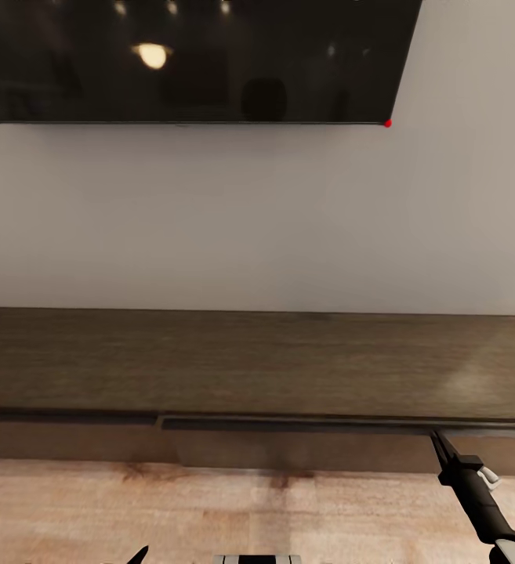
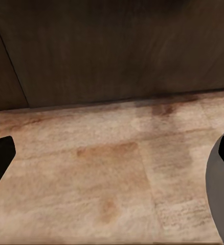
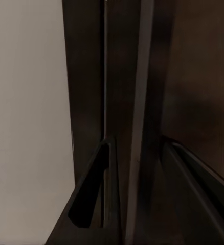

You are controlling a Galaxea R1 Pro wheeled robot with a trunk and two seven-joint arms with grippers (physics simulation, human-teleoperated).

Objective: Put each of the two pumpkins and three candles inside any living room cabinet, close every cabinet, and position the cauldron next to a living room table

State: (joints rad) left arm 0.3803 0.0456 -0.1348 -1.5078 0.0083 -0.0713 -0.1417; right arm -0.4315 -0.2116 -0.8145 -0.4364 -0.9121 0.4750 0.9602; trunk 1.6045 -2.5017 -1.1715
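Note:
The long low dark-brown cabinet (image 1: 249,360) stands against the wall right in front of me. Its right front panel (image 1: 304,448) sits slightly forward of the left one. My right gripper (image 1: 439,440) reaches to that panel's top edge. In the right wrist view its fingers (image 3: 91,199) lie on either side of the panel's pale edge (image 3: 140,127), still open around it. My left gripper (image 2: 112,168) hangs low and open over the floor before the cabinet's front (image 2: 112,46), with nothing between its fingers. The pumpkins, candles, cauldron and table are out of view.
A large black television (image 1: 194,55) hangs on the grey wall (image 1: 257,219) above the cabinet. Light wooden floor (image 1: 92,501) runs between me and the cabinet's base. The cabinet's right end is near the picture's right edge.

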